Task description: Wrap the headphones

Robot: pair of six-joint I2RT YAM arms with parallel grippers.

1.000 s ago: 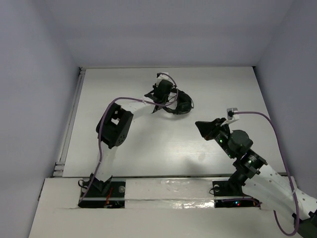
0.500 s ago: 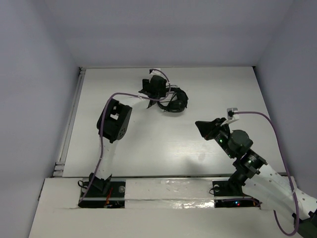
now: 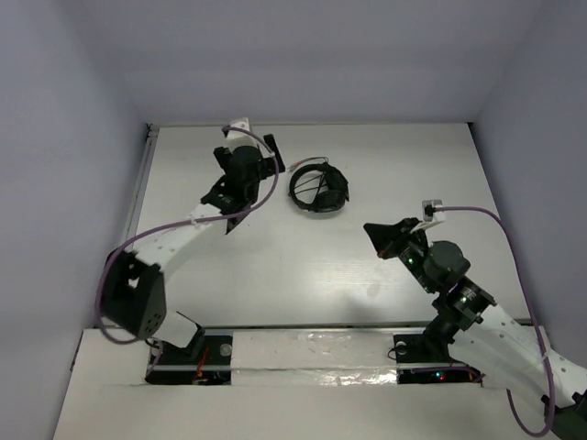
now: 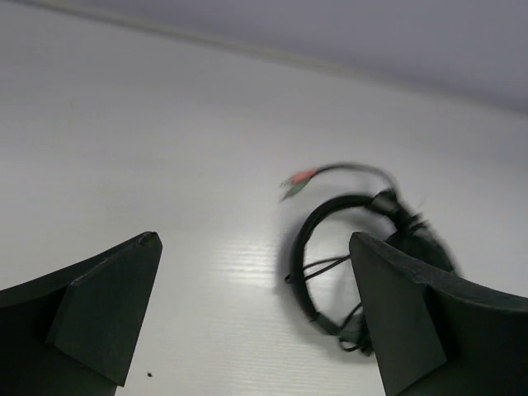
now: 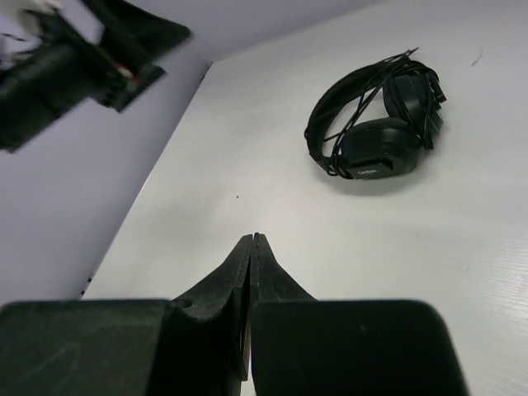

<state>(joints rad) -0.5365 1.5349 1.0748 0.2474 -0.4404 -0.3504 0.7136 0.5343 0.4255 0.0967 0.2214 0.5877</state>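
On table (image 3: 275,266), far centre: headphones (image 3: 319,189), lying flat, cable strands crossing headband, plug (image 4: 297,180) loose at their L side. L gripper (image 4: 254,241) wide open, empty, near them on L. R gripper (image 5: 252,239) fully closed, empty, well apart.

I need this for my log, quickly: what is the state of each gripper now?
Left gripper: open, holding nothing.
Right gripper: shut, holding nothing.
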